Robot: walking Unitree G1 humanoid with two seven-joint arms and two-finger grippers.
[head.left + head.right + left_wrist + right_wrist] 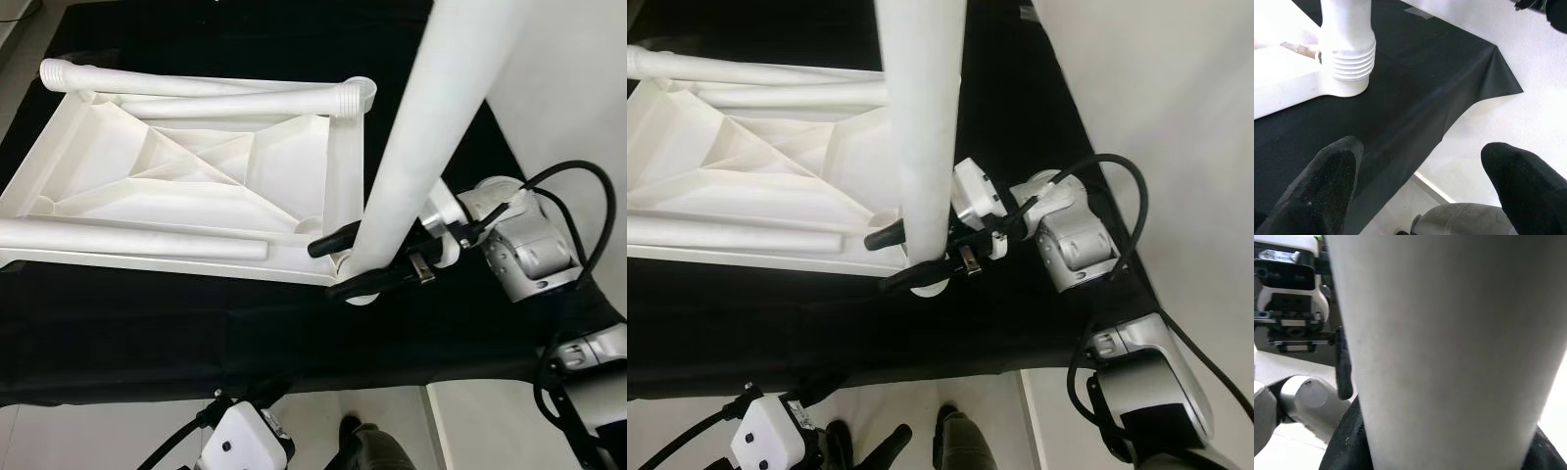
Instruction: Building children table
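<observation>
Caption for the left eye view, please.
Right gripper clamps an upright white table leg at the corner socket of the upturned white tabletop.

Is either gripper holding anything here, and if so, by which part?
The right gripper is shut on the upright table leg, gripping it near its lower end, just above the corner socket of the upturned tabletop. The left gripper is open and holds nothing.

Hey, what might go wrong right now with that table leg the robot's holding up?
The right claw grips the upright leg only near its base, so the tall leg may tip or jam crooked in the corner socket. Three loose legs lying on the upturned tabletop may roll off.
</observation>
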